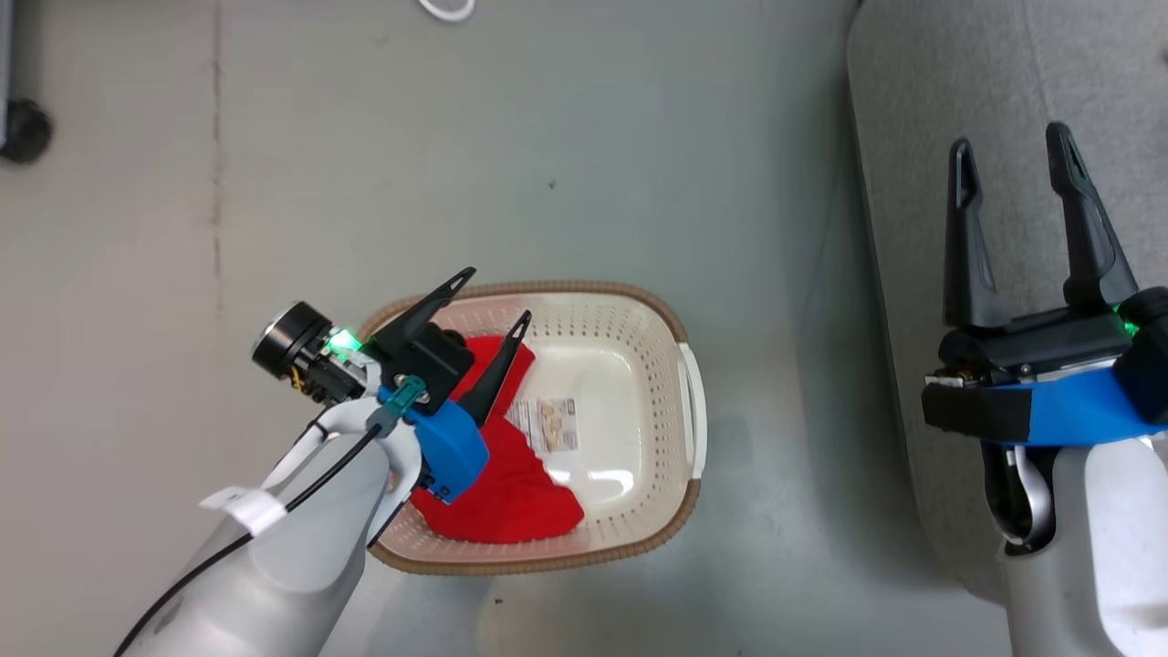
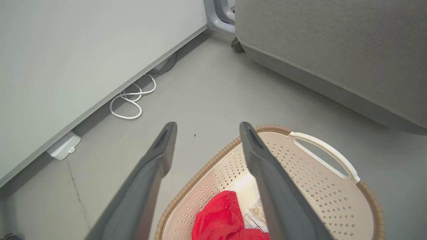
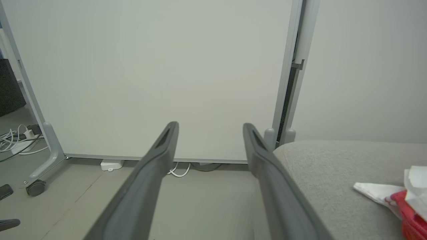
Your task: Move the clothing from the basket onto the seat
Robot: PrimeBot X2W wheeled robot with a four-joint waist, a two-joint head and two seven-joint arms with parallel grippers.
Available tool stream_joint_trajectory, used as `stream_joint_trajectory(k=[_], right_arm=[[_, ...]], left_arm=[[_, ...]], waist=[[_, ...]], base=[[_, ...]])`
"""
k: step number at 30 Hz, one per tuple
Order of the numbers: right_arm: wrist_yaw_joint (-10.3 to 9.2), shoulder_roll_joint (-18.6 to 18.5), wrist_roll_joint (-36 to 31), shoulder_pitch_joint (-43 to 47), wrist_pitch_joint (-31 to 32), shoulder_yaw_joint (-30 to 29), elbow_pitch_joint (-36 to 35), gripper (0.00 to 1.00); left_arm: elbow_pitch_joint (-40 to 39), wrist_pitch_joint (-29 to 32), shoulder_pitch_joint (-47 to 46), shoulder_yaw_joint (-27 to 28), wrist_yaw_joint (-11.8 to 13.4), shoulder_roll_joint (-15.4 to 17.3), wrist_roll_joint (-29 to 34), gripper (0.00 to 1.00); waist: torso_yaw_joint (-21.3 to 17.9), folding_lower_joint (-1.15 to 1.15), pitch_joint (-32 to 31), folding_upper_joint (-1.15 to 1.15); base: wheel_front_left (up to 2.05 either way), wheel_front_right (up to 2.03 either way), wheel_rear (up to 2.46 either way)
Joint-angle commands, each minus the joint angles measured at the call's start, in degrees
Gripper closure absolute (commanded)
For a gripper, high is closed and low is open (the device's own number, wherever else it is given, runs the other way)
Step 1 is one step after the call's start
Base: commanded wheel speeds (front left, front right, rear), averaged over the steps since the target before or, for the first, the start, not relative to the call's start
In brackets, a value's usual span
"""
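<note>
The left hand hangs over the basket with its fingers spread wide and nothing between them. The clothing lies directly beneath it, a crumpled red heap bunched under the palm and the roots of the fingers. In the left wrist view the fabric shows between the two fingers, low and close. Whether the fingertips touch the cloth cannot be told.

The right hand is also wide open and empty, poised at the edge of the seat, well apart from the basket.

The clothing looks light, limp and thin, so it will likely sag, trail and drag over the rim when lifted. It offers no firm edge. The best hold is probably a raised fold at the top of the heap, pinched deep enough to gather several layers, since a shallow nip on one layer could slip out.

The basket stands on the floor. Its one red heap fills the side under the left hand. Ahead of the fingertips its bottom is bare, apart from a label sticker just beside the cloth. In the right wrist view, a second garment, red with white pieces, lies on the seat to the right of the right hand.
</note>
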Motion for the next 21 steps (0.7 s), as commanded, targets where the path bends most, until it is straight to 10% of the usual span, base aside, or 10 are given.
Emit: stream_joint_trajectory(k=[1,21], right_arm=[[0.03,0.0,0.1,-0.9,-0.2,0.2,-0.3,0.0],[0.03,0.0,0.9,-8.2,-0.2,2.8,-3.4,0.0]], left_arm=[[0.1,-0.2,-1.3,-0.2,-0.1,0.2,-0.1,0.0],[24.8,8.4,-15.2,-30.2,-0.1,-0.8,-2.8,0.0]], waist=[[-1.2,-0.01,2.6,0.0],[-6.0,-0.01,17.6,0.0]], base=[[0.0,0.0,0.0],[0.0,0.0,0.0]])
